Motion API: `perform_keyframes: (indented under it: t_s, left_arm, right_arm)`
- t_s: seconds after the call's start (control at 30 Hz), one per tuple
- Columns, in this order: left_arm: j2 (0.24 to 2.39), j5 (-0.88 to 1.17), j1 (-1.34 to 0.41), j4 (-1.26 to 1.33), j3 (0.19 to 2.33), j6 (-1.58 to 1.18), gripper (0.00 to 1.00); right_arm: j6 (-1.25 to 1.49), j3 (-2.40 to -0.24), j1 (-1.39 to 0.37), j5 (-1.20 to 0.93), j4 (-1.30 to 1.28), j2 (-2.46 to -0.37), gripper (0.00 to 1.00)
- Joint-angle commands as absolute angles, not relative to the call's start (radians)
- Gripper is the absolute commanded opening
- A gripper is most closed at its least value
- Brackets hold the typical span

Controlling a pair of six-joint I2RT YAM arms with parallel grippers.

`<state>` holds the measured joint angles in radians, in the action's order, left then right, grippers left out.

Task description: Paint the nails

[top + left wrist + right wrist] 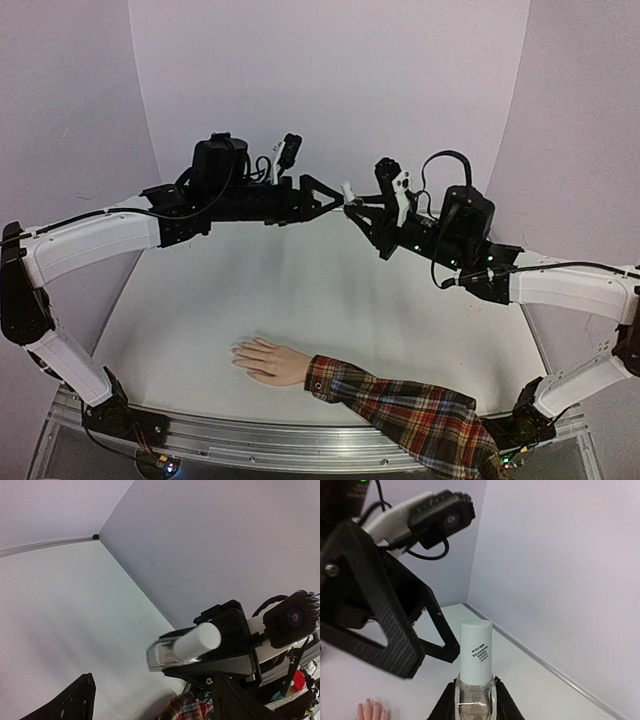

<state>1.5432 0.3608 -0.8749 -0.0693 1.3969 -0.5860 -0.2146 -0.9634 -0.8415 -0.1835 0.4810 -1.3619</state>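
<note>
A pale hand (265,360) with spread fingers lies flat on the table near the front, in a red plaid sleeve (405,410). Its nails (238,352) are too small to make out. Its fingertips also show in the right wrist view (370,711). My right gripper (358,207) (475,684) is shut on a small clear bottle (476,702) with a white cap (476,647), held high above the table. My left gripper (335,200) (155,677) is open, facing the bottle (165,655), with its fingertips (451,652) just short of the cap (197,640).
The white table (300,290) is enclosed by pale walls at the back and sides. Both arms meet high over its middle, well above and behind the hand. A metal rail (260,440) runs along the near edge.
</note>
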Motion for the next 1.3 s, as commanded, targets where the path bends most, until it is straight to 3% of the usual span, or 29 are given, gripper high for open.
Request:
perform_keyframes:
  t_s: [0.0, 0.27, 0.43, 0.53, 0.63, 0.67, 0.73, 0.8, 0.9, 0.97, 1.13, 1.17, 1.27]
  left_arm:
    - [1.471, 0.602, -0.853, 0.122, 1.387, -0.565, 0.82]
    - [1.493, 0.715, -0.853, 0.139, 1.415, -0.522, 0.53]
    - [1.496, 0.753, -0.852, 0.143, 1.41, -0.511, 0.46]
    - [1.499, 0.738, -0.853, 0.121, 1.423, -0.498, 0.37]
    - [1.507, 0.693, -0.853, 0.078, 1.448, -0.479, 0.23]
    - [1.514, 0.667, -0.853, 0.061, 1.46, -0.478, 0.13]
    - [1.526, 0.579, -0.858, 0.004, 1.494, -0.472, 0.01]
    - [1.54, 0.356, -0.9, -0.094, 1.541, -0.452, 0.0]
    - [1.592, -0.115, -1.005, -0.248, 1.664, -0.469, 0.0]
    - [1.655, -0.175, -1.016, -0.325, 1.742, -0.527, 0.0]
    - [1.696, -0.023, -1.015, -0.318, 1.774, -0.53, 0.01]
    - [1.693, 0.031, -1.014, -0.307, 1.771, -0.52, 0.05]
    - [1.649, 0.162, -1.01, -0.239, 1.71, -0.499, 0.37]
  right_arm:
    - [-0.092, -0.975, -0.797, -0.591, 0.54, -1.328, 0.0]
    - [0.0, -1.021, -0.776, -0.702, 0.591, -1.374, 0.0]
    - [0.056, -1.031, -0.773, -0.696, 0.63, -1.404, 0.0]
    - [0.056, -1.03, -0.773, -0.65, 0.634, -1.41, 0.0]
    - [0.052, -1.029, -0.773, -0.586, 0.635, -1.414, 0.0]
    - [0.051, -1.03, -0.774, -0.56, 0.634, -1.416, 0.0]
    - [0.039, -1.03, -0.782, -0.47, 0.629, -1.42, 0.0]
    - [-0.043, -1.047, -0.836, -0.215, 0.571, -1.428, 0.0]
    - [-0.223, -1.159, -0.969, 0.385, 0.471, -1.511, 0.0]
    - [-0.312, -1.211, -1.013, 0.597, 0.479, -1.578, 0.0]
    - [-0.322, -1.183, -1.018, 0.486, 0.522, -1.572, 0.0]
    - [-0.328, -1.17, -1.017, 0.447, 0.525, -1.562, 0.0]
    - [-0.331, -1.122, -0.995, 0.287, 0.527, -1.513, 0.0]
